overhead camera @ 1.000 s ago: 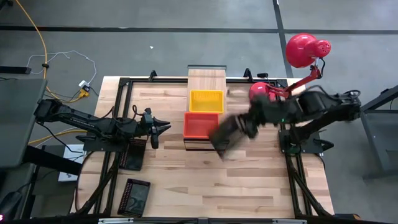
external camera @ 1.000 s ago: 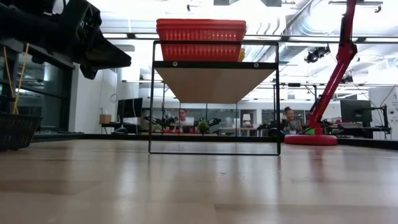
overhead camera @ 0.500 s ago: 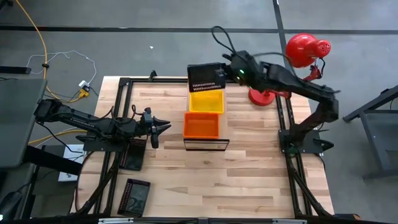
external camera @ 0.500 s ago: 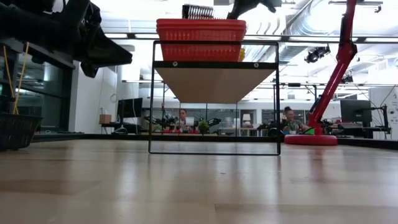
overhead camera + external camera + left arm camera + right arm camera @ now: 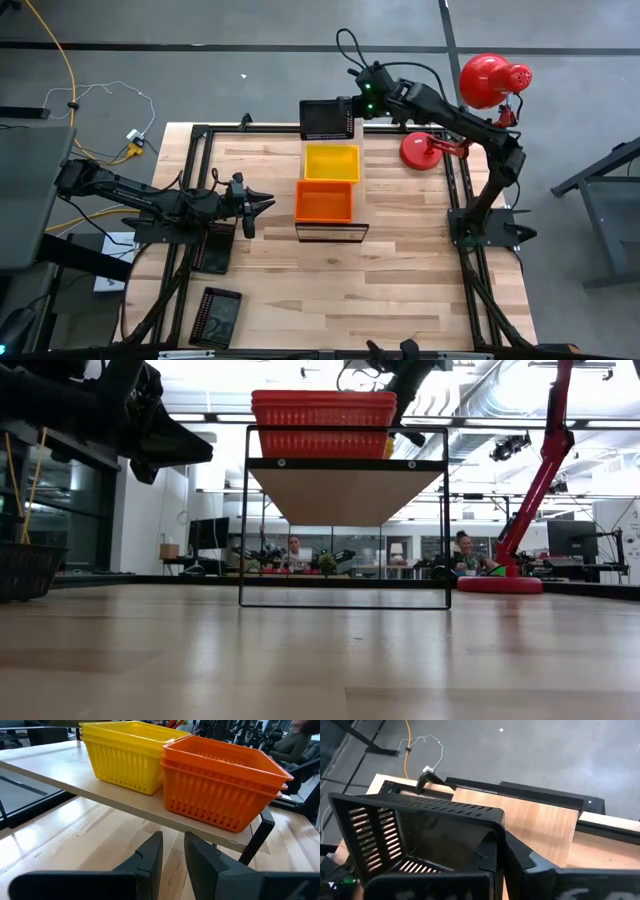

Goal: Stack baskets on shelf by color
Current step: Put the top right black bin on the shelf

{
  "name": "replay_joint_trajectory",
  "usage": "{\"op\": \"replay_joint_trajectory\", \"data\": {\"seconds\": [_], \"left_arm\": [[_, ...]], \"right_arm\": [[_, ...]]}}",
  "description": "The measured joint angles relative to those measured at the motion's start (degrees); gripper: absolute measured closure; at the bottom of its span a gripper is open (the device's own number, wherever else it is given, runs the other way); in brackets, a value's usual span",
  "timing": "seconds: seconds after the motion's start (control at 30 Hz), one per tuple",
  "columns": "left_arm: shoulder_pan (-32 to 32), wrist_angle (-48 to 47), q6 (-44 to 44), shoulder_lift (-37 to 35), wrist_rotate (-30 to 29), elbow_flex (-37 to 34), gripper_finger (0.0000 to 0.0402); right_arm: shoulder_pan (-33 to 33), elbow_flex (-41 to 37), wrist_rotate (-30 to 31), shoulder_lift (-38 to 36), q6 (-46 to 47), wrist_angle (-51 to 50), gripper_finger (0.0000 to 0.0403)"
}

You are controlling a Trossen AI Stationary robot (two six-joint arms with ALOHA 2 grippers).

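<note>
My right gripper (image 5: 350,108) is shut on a black basket (image 5: 326,119) above the far end of the shelf (image 5: 540,830). The basket is tipped, its open side toward the wrist camera. A yellow stack (image 5: 332,162) stands on the middle of the plank, and an orange stack (image 5: 324,200) stands at its near end. My left gripper (image 5: 262,203) waits left of the shelf, a narrow gap between its fingers (image 5: 150,857), pointing at the orange basket (image 5: 225,785) and touching nothing. My right gripper holds the black basket by the rim of one side wall (image 5: 492,837), one finger inside and one finger (image 5: 525,865) outside. It comes from the table's right side. The basket is lifted clear above the plank and tilted.
Two more black baskets (image 5: 214,246) (image 5: 217,316) lie near the table's left edge, below my left arm. A red lamp (image 5: 494,80) with its base (image 5: 424,150) stands at the far right. People sit in the room behind the table (image 5: 465,545).
My right gripper has carried the black basket from beside the shelf's near right corner down and toward the far edge, ending over the shelf's far end. The basket turned about on the way and has settled a little lower in the last half second.
</note>
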Motion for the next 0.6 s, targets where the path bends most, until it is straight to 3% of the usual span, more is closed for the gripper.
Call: {"op": "replay_joint_trajectory", "data": {"seconds": [0.3,0.6], "left_arm": [[0.0,0.0,-0.2,0.0,1.9,0.0,0.0332],[0.0,0.0,0.0,0.0,1.7,0.0,0.0332]], "right_arm": [[-2.3,0.0,-2.8,0.0,0.6,-6.2,0.0403],[-1.8,0.0,-3.8,0.5,0.5,-5.8,0.0403]]}}
